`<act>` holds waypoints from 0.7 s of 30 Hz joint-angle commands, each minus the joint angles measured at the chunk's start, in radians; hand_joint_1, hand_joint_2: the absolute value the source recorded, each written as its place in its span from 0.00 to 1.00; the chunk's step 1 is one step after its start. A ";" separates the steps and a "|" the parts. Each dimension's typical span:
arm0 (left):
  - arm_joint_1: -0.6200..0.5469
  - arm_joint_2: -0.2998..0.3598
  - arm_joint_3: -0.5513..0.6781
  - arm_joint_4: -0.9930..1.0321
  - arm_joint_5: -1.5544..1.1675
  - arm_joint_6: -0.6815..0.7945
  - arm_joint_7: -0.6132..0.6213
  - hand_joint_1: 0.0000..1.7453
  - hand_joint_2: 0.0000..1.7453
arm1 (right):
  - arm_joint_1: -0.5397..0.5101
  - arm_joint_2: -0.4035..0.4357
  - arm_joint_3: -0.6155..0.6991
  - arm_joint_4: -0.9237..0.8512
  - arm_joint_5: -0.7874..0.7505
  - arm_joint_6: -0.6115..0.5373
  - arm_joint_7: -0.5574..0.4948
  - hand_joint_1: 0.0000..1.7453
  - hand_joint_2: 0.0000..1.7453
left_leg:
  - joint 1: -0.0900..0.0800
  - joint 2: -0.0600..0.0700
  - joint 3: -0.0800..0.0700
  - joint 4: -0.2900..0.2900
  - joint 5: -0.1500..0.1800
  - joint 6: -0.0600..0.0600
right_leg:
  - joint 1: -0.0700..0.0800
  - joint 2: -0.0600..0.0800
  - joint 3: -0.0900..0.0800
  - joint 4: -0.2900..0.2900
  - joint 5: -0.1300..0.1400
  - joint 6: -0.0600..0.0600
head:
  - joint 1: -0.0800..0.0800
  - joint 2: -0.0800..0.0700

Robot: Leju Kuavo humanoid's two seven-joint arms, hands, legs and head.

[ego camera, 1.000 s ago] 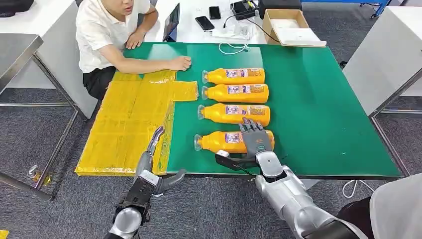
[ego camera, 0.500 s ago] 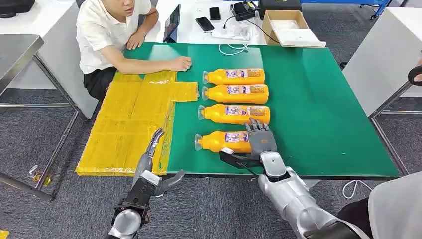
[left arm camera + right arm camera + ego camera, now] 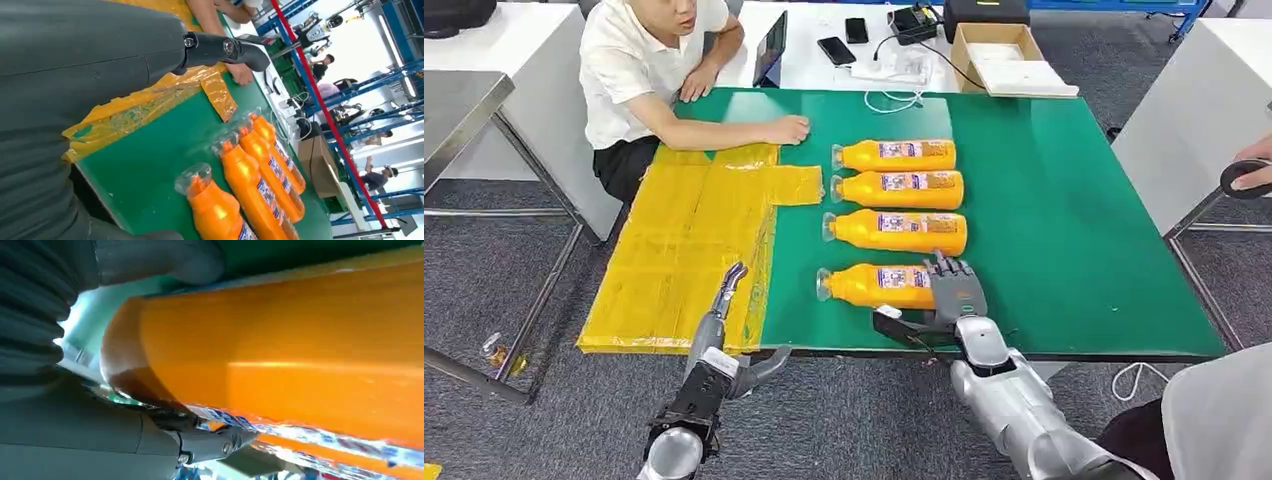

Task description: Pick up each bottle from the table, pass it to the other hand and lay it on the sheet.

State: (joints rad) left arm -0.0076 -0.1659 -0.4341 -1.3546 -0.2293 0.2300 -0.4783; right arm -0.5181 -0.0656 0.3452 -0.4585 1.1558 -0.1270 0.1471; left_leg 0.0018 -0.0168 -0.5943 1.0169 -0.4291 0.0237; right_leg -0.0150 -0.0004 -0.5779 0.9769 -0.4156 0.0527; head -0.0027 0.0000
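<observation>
Four orange bottles lie side by side on the green table (image 3: 1074, 250), caps pointing left. My right hand (image 3: 952, 295) lies over the base end of the nearest bottle (image 3: 874, 286), fingers across its top and the thumb spread out toward the front edge. The right wrist view has that bottle (image 3: 280, 355) close up between thumb and fingers (image 3: 210, 442). The yellow sheet (image 3: 679, 250) covers the table's left part. My left hand (image 3: 724, 330) hovers open at the sheet's front edge. The left wrist view looks across the sheet (image 3: 150, 100) to the nearest bottle (image 3: 215, 210).
The other three bottles (image 3: 894, 231), (image 3: 899, 189), (image 3: 894, 155) lie further back. A person sits at the far left with a hand (image 3: 786, 128) on the table. A cardboard box (image 3: 1004, 55), phones and cables lie behind. Another person's hand (image 3: 1249, 175) shows at the right edge.
My right hand has slid back along the nearest bottle toward its base end and the front edge. The left hand has dropped slightly.
</observation>
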 commanded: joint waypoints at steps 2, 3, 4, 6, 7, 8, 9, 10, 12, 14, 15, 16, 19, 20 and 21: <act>-0.049 0.017 -0.010 0.075 0.018 -0.008 -0.009 0.00 1.00 | 0.087 -0.034 -0.102 0.120 -0.037 0.023 -0.049 1.00 1.00 | 0.001 -0.006 0.002 -0.003 0.002 -0.001 | 0.001 -0.007 0.005 -0.004 0.000 -0.002 | 0.000 0.000; -0.048 0.017 -0.011 0.074 0.019 -0.008 -0.010 0.00 1.00 | 0.085 -0.032 -0.102 0.120 -0.037 0.024 -0.048 1.00 1.00 | 0.001 -0.005 0.004 -0.002 0.001 -0.001 | 0.001 -0.006 0.007 -0.004 0.000 -0.002 | 0.000 0.000; -0.048 0.017 -0.011 0.074 0.019 -0.008 -0.010 0.00 1.00 | 0.085 -0.032 -0.102 0.120 -0.037 0.024 -0.048 1.00 1.00 | 0.001 -0.005 0.004 -0.002 0.001 -0.001 | 0.001 -0.005 0.007 -0.004 0.000 -0.001 | 0.000 0.000; -0.048 0.017 -0.011 0.074 0.019 -0.008 -0.010 0.00 1.00 | 0.085 -0.032 -0.102 0.120 -0.037 0.024 -0.048 1.00 1.00 | 0.001 -0.004 0.005 -0.002 0.001 -0.001 | 0.002 -0.005 0.008 -0.005 0.000 -0.002 | 0.000 0.000; -0.048 0.017 -0.011 0.074 0.019 -0.008 -0.010 0.00 1.00 | 0.085 -0.032 -0.102 0.120 -0.037 0.024 -0.048 1.00 1.00 | 0.001 -0.005 0.004 -0.003 0.002 -0.001 | 0.002 -0.006 0.008 -0.006 0.001 -0.002 | 0.000 0.000; -0.048 0.017 -0.011 0.074 0.019 -0.008 -0.010 0.00 1.00 | 0.085 -0.032 -0.102 0.120 -0.037 0.024 -0.048 1.00 1.00 | 0.001 -0.005 0.004 -0.003 0.002 -0.001 | 0.002 -0.006 0.008 -0.006 0.000 -0.002 | 0.000 0.000; -0.050 0.022 -0.016 0.073 0.022 -0.008 -0.011 0.00 1.00 | 0.084 -0.028 -0.114 0.127 -0.048 0.043 -0.057 1.00 1.00 | 0.001 -0.004 0.005 -0.002 0.001 -0.001 | 0.002 -0.005 0.008 -0.005 0.000 -0.001 | 0.000 0.000; -0.051 0.022 -0.016 0.073 0.022 -0.008 -0.011 0.00 1.00 | 0.087 -0.028 -0.114 0.128 -0.047 0.043 -0.058 1.00 1.00 | 0.001 -0.005 0.004 -0.003 0.002 -0.001 | 0.002 -0.006 0.008 -0.007 0.001 -0.002 | 0.000 0.000; -0.057 0.024 -0.019 0.081 0.028 -0.009 -0.013 0.00 1.00 | 0.099 -0.028 -0.130 0.136 -0.063 0.043 -0.077 1.00 1.00 | 0.001 -0.005 0.005 -0.003 0.002 -0.001 | 0.002 -0.006 0.009 -0.007 0.000 -0.002 | 0.000 0.000; -0.065 0.026 -0.025 0.090 0.038 -0.013 -0.019 0.00 1.00 | 0.101 -0.028 -0.152 0.153 -0.081 0.061 -0.086 1.00 1.00 | 0.002 -0.005 0.006 -0.003 0.001 -0.001 | 0.002 -0.006 0.010 -0.007 0.000 -0.002 | 0.000 0.000; -0.069 0.027 -0.028 0.094 0.042 -0.014 -0.021 0.00 1.00 | 0.108 -0.030 -0.161 0.161 -0.088 0.066 -0.092 1.00 1.00 | 0.002 -0.007 0.005 -0.004 0.003 -0.001 | 0.002 -0.008 0.010 -0.009 0.001 -0.003 | 0.000 0.000; -0.075 0.027 -0.030 0.100 0.044 -0.016 -0.022 0.00 1.00 | 0.112 -0.033 -0.168 0.168 -0.095 0.073 -0.098 1.00 1.00 | 0.002 -0.006 0.007 -0.003 0.002 -0.001 | 0.002 -0.007 0.011 -0.008 0.000 -0.002 | 0.000 0.000; -0.081 0.032 -0.037 0.106 0.051 -0.018 -0.027 0.00 1.00 | 0.127 -0.038 -0.190 0.177 -0.111 0.073 -0.118 1.00 1.00 | 0.002 -0.008 0.007 -0.004 0.003 0.000 | 0.002 -0.010 0.012 -0.010 0.000 -0.003 | 0.000 0.000; -0.081 0.036 -0.038 0.105 0.053 -0.018 -0.027 0.00 1.00 | 0.134 -0.037 -0.202 0.180 -0.121 0.076 -0.124 1.00 1.00 | 0.002 -0.006 0.010 -0.003 0.001 0.000 | 0.003 -0.008 0.015 -0.009 -0.001 -0.003 | 0.000 0.000; -0.077 0.038 -0.035 0.101 0.059 -0.015 -0.031 0.00 1.00 | 0.145 -0.024 -0.268 0.165 -0.199 0.103 -0.222 1.00 1.00 | 0.003 -0.008 0.009 -0.004 0.002 0.000 | 0.003 -0.009 0.014 -0.011 0.000 -0.003 | 0.000 0.000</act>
State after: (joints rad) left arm -0.0405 -0.1656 -0.4410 -1.3230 -0.1888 0.2140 -0.5016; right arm -0.5188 -0.0919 0.2217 -0.4078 1.0643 -0.1156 0.0393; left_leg 0.0029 -0.0163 -0.5832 1.0167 -0.4306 0.0256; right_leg -0.0139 -0.0002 -0.5647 0.9706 -0.4166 0.0518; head -0.0027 0.0000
